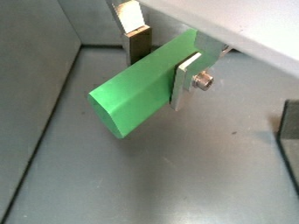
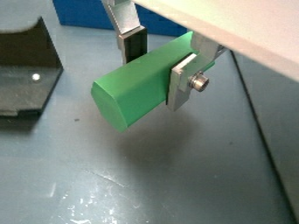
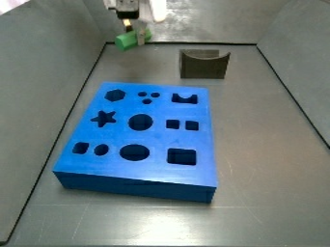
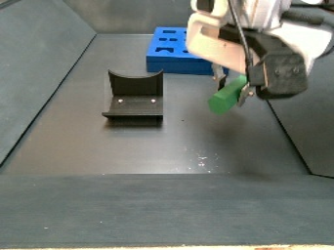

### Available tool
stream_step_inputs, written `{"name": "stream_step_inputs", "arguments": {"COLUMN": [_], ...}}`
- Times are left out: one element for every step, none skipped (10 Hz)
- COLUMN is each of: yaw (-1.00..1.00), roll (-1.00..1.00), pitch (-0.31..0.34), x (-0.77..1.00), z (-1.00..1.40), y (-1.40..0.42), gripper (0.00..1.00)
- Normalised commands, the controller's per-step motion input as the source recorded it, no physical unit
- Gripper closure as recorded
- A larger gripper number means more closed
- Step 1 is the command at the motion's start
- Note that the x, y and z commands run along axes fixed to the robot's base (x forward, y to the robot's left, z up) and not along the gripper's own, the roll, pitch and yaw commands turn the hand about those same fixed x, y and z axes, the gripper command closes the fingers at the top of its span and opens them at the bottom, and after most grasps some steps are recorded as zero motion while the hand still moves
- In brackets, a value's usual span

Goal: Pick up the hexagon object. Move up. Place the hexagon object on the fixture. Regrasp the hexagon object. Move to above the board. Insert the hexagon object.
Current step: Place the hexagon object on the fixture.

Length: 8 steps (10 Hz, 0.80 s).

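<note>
My gripper (image 1: pixel 162 63) is shut on the hexagon object (image 1: pixel 140 92), a bright green prism clamped across its width between the two silver fingers (image 2: pixel 184 80). Most of its length sticks out past the fingers. In both side views the hexagon object (image 4: pixel 228 98) hangs a little above the grey floor under the gripper (image 4: pixel 243 70). The fixture (image 4: pixel 132 97), a dark block with a U-shaped notch, stands on the floor off to one side of the gripper, apart from it. The blue board (image 3: pixel 142 130) with its dark cut-outs lies flat nearer the middle of the bin.
Grey walls enclose the bin; one wall (image 3: pixel 77 68) runs close beside the gripper (image 3: pixel 129 21). The fixture (image 3: pixel 204 64) stands near the back wall. In a wrist view the fixture (image 2: pixel 26 74) and a corner of the board (image 2: pixel 82 10) show beyond the held piece.
</note>
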Motion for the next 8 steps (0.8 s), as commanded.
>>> {"name": "stream_step_inputs", "arguments": {"yaw": [0.00, 0.00, 0.00, 0.00, 0.01, 0.02, 0.01, 0.00], "roll": [0.00, -0.01, -0.03, -0.05, -0.08, -0.10, -0.12, -0.13], "pitch": [0.000, -0.014, 0.009, 0.013, 0.012, 0.009, 0.009, 0.007], "x": [0.00, 0.01, -0.01, -0.01, -0.02, -0.02, -0.03, -0.03], "z": [1.00, 1.00, 1.00, 1.00, 1.00, 1.00, 1.00, 1.00], "y": [0.00, 0.00, -0.01, -0.01, -0.02, -0.02, -0.02, -0.02], "gripper": [1.00, 1.00, 1.00, 1.00, 1.00, 1.00, 1.00, 1.00]}}
